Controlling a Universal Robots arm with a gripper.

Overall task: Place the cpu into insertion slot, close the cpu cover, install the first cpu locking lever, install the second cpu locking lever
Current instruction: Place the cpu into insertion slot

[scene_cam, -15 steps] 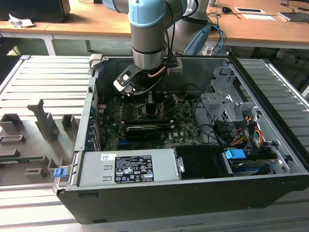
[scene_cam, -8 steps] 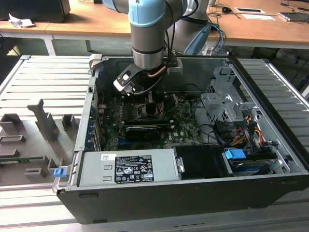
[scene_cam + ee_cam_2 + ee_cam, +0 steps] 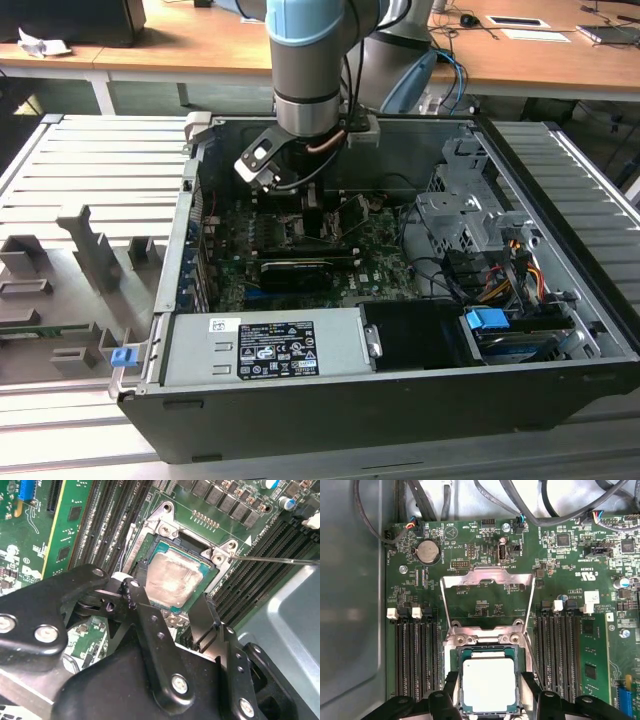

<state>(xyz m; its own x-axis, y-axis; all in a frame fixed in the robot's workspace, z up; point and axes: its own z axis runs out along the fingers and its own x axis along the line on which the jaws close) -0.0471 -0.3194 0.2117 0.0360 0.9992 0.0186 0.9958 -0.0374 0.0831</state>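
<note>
The cpu (image 3: 488,685) (image 3: 172,577), a pale silver square chip, lies flat inside the insertion slot (image 3: 485,639) on the green motherboard. My gripper (image 3: 490,697) (image 3: 172,592) (image 3: 312,215) straddles it, one black finger beside each of two opposite edges, but it is open, not shut on the cpu. The cpu cover (image 3: 487,576), a thin silver frame, stands swung up and open beyond the slot. A thin locking lever wire (image 3: 275,560) sticks out unlatched beside the slot's corner.
Black memory slots (image 3: 417,655) (image 3: 560,650) run along both sides of the slot. A coin battery (image 3: 426,551) and cables lie beyond the cover. The case wall (image 3: 350,605), the drive cage (image 3: 470,225) and the power supply (image 3: 270,345) hem in the board.
</note>
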